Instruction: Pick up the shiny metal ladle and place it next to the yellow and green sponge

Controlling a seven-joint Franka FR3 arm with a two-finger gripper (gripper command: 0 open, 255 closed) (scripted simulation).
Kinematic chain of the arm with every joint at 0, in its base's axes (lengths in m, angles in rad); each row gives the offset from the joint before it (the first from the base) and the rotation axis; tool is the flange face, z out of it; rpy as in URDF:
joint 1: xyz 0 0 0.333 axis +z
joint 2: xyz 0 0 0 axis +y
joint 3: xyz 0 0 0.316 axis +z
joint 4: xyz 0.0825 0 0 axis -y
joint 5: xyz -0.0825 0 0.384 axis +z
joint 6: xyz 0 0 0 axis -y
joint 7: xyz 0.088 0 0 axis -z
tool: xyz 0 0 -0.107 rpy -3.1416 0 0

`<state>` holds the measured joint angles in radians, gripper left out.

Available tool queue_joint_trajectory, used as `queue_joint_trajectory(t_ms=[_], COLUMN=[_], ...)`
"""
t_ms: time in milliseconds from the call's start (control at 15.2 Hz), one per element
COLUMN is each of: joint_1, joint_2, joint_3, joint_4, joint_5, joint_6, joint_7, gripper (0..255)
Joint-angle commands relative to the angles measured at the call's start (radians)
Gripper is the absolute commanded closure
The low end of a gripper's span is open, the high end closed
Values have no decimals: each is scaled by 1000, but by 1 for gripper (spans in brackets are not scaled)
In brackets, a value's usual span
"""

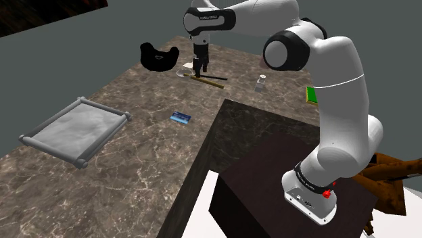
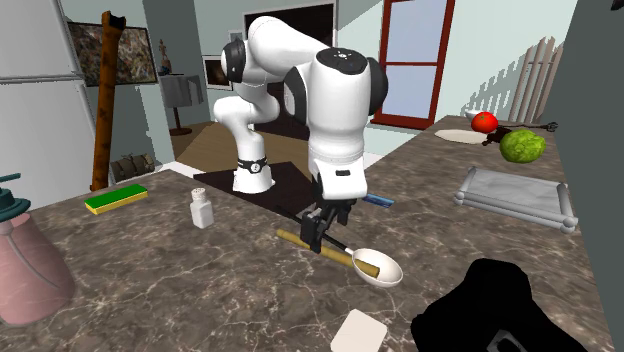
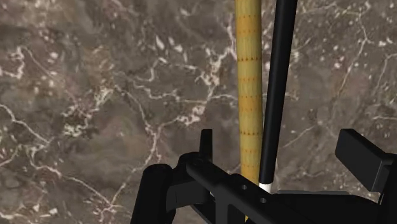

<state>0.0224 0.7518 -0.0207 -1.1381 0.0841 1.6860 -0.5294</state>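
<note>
Above the ladle (image 2: pixel 385 272), illegible arm lettering (image 1: pixel 203 17)

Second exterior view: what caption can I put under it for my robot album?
Black gripper poised over the ladle and a wooden stick on the marbled counter; sponge waits far left.

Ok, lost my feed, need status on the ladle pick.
End effector open, down around ladle handle. Ladle on counter, not gripped. Yellow stick alongside handle, also between fingers.
</note>
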Motion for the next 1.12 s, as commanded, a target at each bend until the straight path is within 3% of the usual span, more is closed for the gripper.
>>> queue_joint_trajectory(t_ms=[0, 198, 264, 1056], joint_1=[0, 0, 0, -1], joint_2=[-1, -1, -1, -9], joint_3=[0, 0, 0, 0], joint_4=[-3, -2, -2, 25], joint_5=[0, 0, 0, 0], joint_6=[2, 2, 2, -33], joint_7=[0, 0, 0, 2], gripper=[0, 0, 255, 255])
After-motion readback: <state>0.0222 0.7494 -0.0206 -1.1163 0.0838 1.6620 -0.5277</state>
